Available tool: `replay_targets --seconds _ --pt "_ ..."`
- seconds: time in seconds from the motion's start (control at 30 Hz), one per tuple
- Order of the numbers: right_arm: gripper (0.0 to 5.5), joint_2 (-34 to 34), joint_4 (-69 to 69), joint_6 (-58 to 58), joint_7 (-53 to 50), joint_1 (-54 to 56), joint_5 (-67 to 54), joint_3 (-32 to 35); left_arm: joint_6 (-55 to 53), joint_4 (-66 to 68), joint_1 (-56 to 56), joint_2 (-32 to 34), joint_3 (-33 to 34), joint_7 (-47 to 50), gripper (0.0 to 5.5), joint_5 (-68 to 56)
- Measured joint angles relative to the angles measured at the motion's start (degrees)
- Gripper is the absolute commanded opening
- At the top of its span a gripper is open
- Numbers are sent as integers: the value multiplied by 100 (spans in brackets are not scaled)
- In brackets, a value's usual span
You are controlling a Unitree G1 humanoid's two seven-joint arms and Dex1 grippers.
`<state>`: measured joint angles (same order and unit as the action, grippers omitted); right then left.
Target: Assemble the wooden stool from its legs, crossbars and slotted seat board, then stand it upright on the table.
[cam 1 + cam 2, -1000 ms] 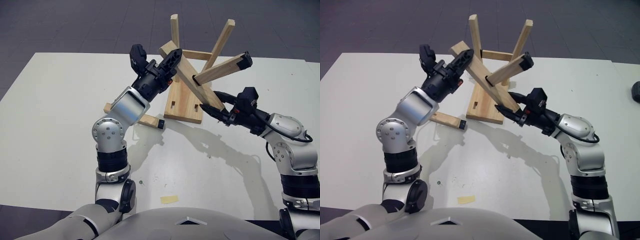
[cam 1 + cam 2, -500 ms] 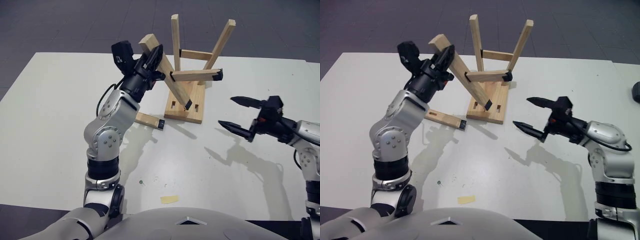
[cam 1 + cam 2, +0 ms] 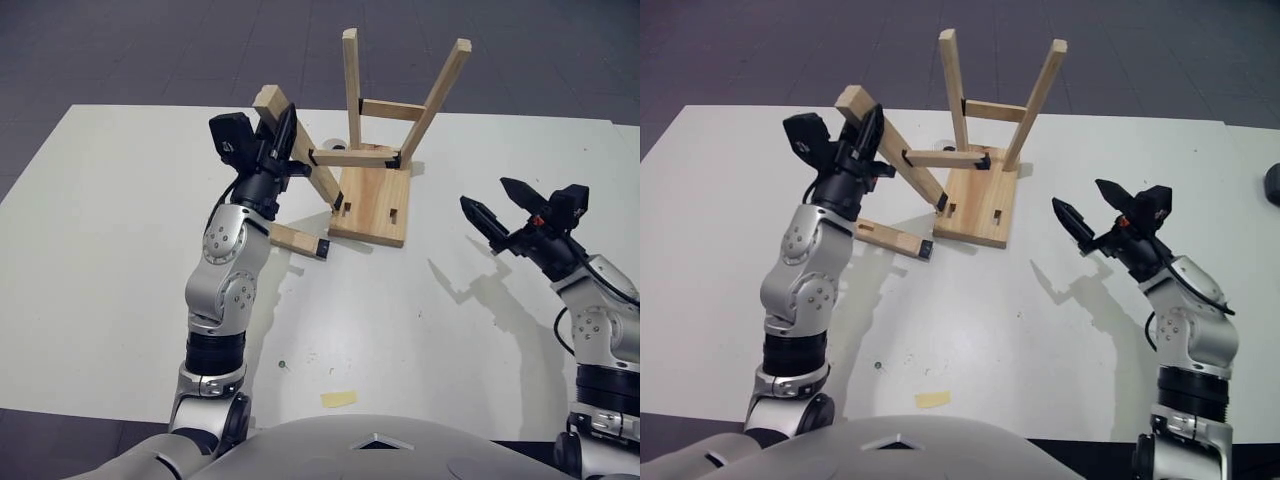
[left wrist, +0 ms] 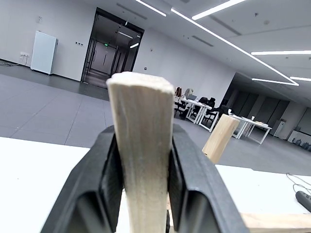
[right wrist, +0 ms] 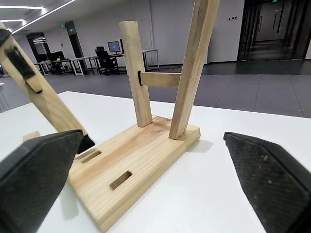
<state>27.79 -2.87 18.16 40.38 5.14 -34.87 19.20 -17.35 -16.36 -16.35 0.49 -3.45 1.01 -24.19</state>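
Between the fingers (image 4: 108,165) of the left end effector (image 3: 276,125): a tilted leg (image 3: 318,175), clamped tight just below its top end and held up off the tabletop (image 3: 120,220). Down from that grip, toward the right arm's side, the leg's black-capped foot close over the seat board (image 3: 375,212), by the near slots; whether touching, cannot tell. Branching off the same leg, a crossbar (image 3: 352,157), roughly level, with its black-capped far end near the feet of the two standing legs.

Past the left end effector, on the right arm's side: seat board flat on the tabletop, carrying an upright leg (image 3: 350,80) and a leaning leg (image 3: 442,92), joined about halfway up by a crossbar (image 3: 392,109).

Beneath the left end effector, lying flat: a loose leg (image 3: 298,240), black cap pointing at the seat board, near its edge but apart.

Over on the other side, the right end effector (image 3: 487,195): spread wide, empty, hovering above the tabletop. Off its fingertips, toward the left arm, the seat board, near but apart.

Nearer the robot than either end effector, a scrap of tape (image 3: 338,398) on the tabletop.
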Motion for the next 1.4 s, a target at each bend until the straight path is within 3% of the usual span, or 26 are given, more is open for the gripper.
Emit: replay_targets --seconds 0.27,0.7,1.1,1.23,1.4 --pt "540 -367 -20 -12 -700 526 259 -282 115 96 26 -240 180 12 105 92" --pt "540 -642 1166 -385 -1782 629 2749 -2000 -152 -123 -138 -507 265 195 105 87" --pt "540 -780 1017 -430 -2077 682 2911 -1836 -165 108 -150 -514 141 239 105 128" --pt "540 -593 841 -389 -2095 795 2855 -1529 -160 151 -153 -514 67 285 105 161" --pt "540 -448 842 -287 -2095 862 3141 -1632 -126 174 -154 -513 52 350 105 162"
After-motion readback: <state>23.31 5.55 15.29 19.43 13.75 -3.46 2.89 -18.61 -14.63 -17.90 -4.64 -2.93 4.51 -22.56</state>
